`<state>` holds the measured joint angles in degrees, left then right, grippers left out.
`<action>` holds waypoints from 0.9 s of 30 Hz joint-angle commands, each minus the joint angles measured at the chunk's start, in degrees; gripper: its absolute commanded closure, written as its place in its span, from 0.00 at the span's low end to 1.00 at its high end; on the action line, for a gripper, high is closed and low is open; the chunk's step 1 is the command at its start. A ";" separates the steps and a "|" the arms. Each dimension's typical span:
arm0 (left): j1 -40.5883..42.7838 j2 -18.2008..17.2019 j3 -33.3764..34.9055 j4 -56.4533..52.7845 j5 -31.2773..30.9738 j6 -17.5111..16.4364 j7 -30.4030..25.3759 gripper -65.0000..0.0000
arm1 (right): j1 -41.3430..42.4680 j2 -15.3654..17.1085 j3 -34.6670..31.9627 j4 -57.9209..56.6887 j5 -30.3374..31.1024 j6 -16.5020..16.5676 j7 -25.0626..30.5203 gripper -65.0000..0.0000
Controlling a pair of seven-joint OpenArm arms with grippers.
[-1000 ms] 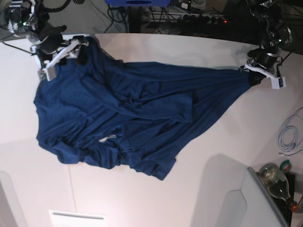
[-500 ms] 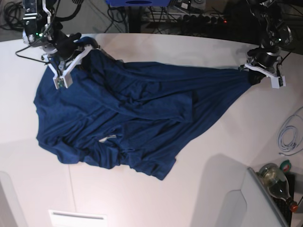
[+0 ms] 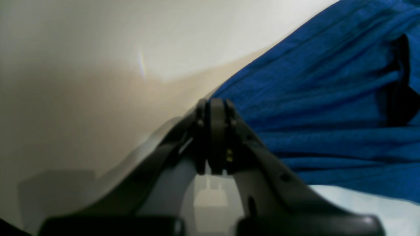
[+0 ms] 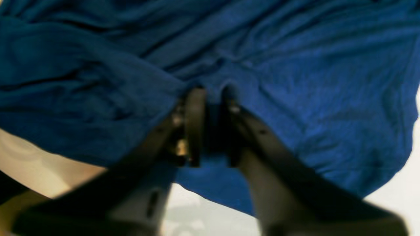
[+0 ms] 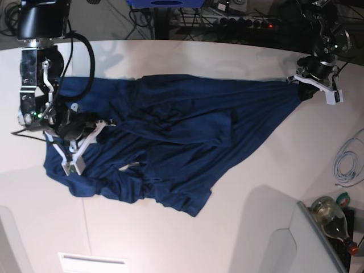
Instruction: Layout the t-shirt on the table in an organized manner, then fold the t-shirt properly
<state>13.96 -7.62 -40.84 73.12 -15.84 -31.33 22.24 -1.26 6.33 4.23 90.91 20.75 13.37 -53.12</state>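
No writing shows on the navy t-shirt (image 5: 170, 142).

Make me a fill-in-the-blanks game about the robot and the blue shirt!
1. The t-shirt is colored dark ____.
2. The t-shirt lies on a white ____.
3. The left gripper, at the picture's right, is shut on the ____.
4. Beside the green bottle lies a coiled white ____.

Missing words: blue; table; t-shirt; cable
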 commanded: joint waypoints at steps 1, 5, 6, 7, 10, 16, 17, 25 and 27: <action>-0.11 -0.69 -0.26 0.94 -0.65 -0.01 -1.18 1.00 | 0.25 1.28 0.30 3.11 0.57 0.39 0.60 0.65; 0.95 -0.87 -0.26 1.30 -0.74 -0.01 -1.45 1.00 | -7.23 2.24 8.65 9.35 0.57 0.39 2.88 0.36; 0.95 -0.87 -0.26 1.30 -0.74 -0.01 -1.45 1.00 | -9.25 1.72 11.64 9.44 0.65 0.39 4.73 0.37; 0.95 -0.95 -0.26 1.12 -0.74 -0.01 -1.45 1.00 | -11.01 0.75 14.80 9.26 0.65 0.39 7.01 0.37; 1.03 -0.95 -0.35 1.12 -0.74 -0.01 -1.45 1.00 | -14.00 -1.27 20.69 5.39 0.65 0.66 12.20 0.33; 0.95 -0.87 -0.35 1.30 -0.74 -0.01 -1.27 1.00 | -13.12 -1.10 21.84 -7.27 0.83 2.94 17.04 0.29; 0.95 -0.87 -0.26 1.30 -0.74 -0.01 -1.27 1.00 | -12.85 -1.10 21.84 -8.41 0.83 4.26 17.12 0.29; 1.39 -1.04 -0.35 1.21 -0.74 -0.01 -1.27 1.00 | -13.38 -1.18 21.57 -12.19 0.74 6.99 17.12 0.30; 1.56 -1.13 -0.35 1.30 -0.74 -0.01 -1.27 1.00 | -14.52 -1.27 21.48 -11.84 0.83 7.95 17.12 0.30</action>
<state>15.35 -7.84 -40.84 73.34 -15.86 -31.38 22.06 -15.03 4.80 25.85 78.78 21.80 20.75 -34.44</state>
